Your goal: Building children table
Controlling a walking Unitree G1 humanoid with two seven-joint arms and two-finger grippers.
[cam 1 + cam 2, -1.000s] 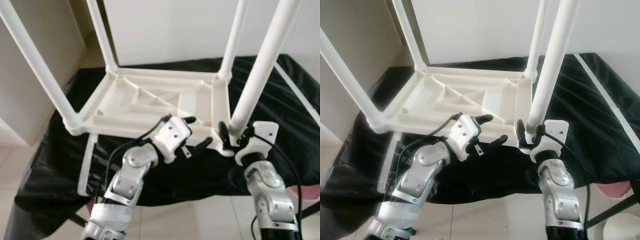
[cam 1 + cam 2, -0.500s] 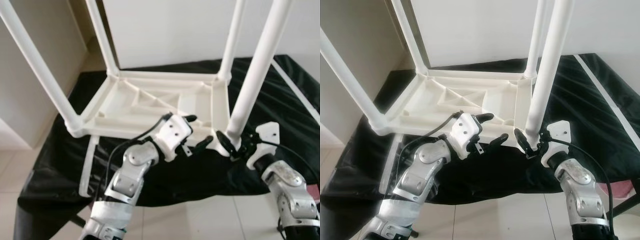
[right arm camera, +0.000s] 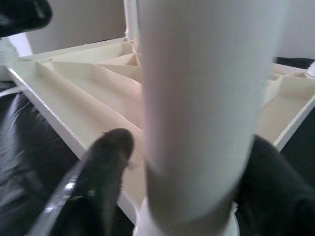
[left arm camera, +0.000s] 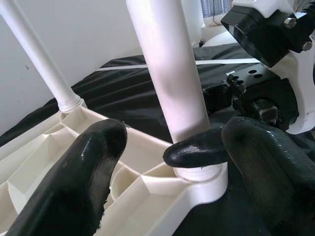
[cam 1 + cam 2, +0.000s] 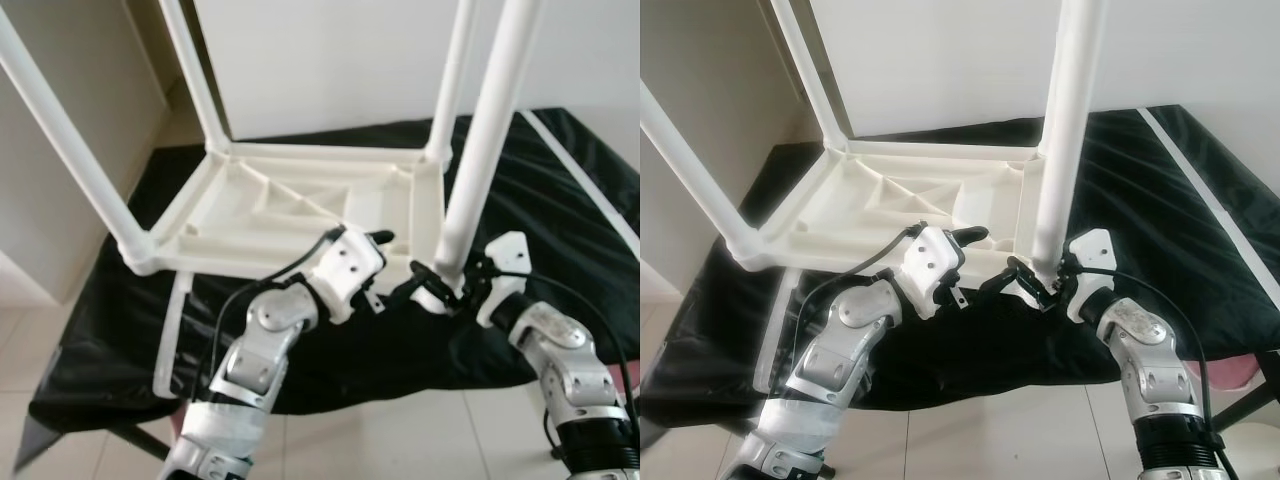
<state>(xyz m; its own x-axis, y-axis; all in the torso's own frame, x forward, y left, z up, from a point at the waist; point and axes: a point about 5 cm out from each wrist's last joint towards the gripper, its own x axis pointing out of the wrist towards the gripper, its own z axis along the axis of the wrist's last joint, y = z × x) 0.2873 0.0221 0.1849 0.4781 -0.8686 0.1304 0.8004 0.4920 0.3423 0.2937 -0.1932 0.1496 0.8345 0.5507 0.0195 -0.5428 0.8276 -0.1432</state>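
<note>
Two silver jointed arms, left arm (image 5: pixel 262 345) and right arm (image 5: pixel 565 375), with white wrist housings, black cables, and long black fingers (image 4: pixel 86 172).

A black cloth (image 5: pixel 560 200) covers the work surface, with a white wall (image 5: pixel 330 60) behind it.

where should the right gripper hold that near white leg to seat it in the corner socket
Low on the near leg, just above its corner socket, coming from the robot's own side. The leg is a smooth, round, upright tube, so fingers closing across it just above the joint probably give the most control. The right gripper already straddles it there, while the left gripper hovers open beside the tabletop.
</note>
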